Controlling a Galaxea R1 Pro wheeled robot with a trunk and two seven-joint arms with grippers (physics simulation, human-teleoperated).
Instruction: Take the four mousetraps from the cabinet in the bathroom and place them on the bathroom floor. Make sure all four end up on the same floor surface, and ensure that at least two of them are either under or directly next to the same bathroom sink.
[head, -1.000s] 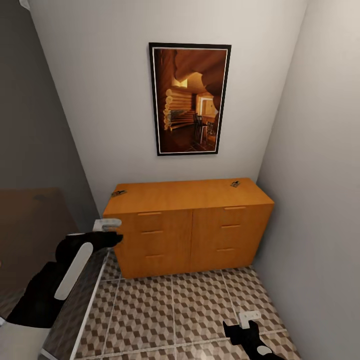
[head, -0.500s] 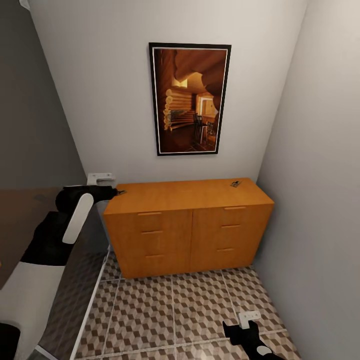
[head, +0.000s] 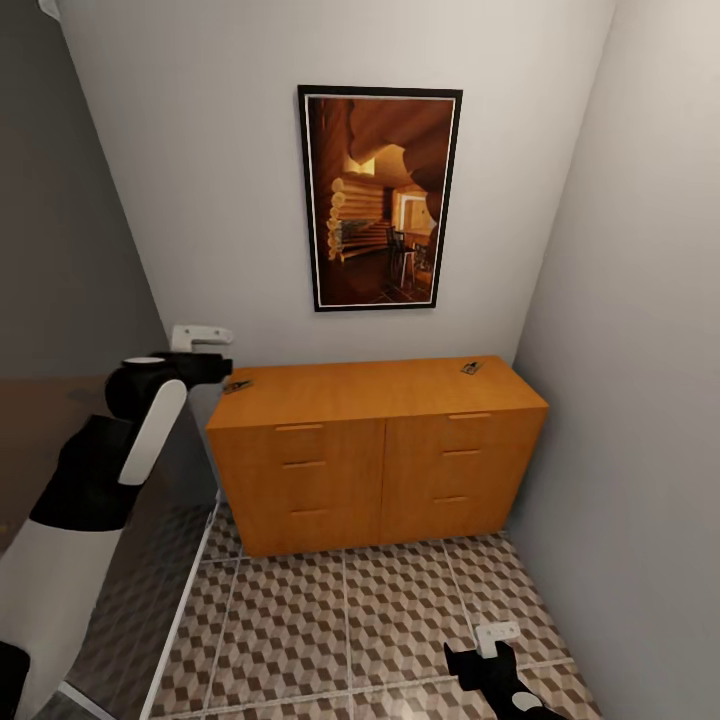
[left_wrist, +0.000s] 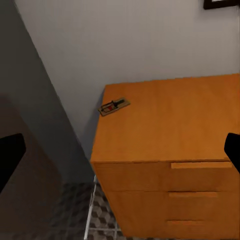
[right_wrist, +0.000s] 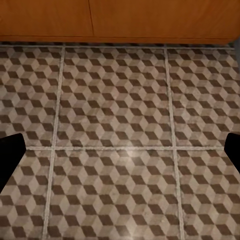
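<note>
Two tiny flat tan wooden mousetraps lie on the flat top of the low orange-brown wooden cabinet (head: 375, 440), well apart: one mousetrap (head: 237, 385) at its back left corner, the other mousetrap (head: 470, 367) at its back right corner. The left gripper (head: 215, 362) hangs some way short of the left trap, its black fingers spread wide in the wrist view. The right gripper (head: 480, 655), fingers likewise wide apart, hangs low over the brown, beige and white cube-patterned tiled floor (right_wrist: 120, 150), below a framed picture of a log interior (head: 380, 197) on the pale wall.
</note>
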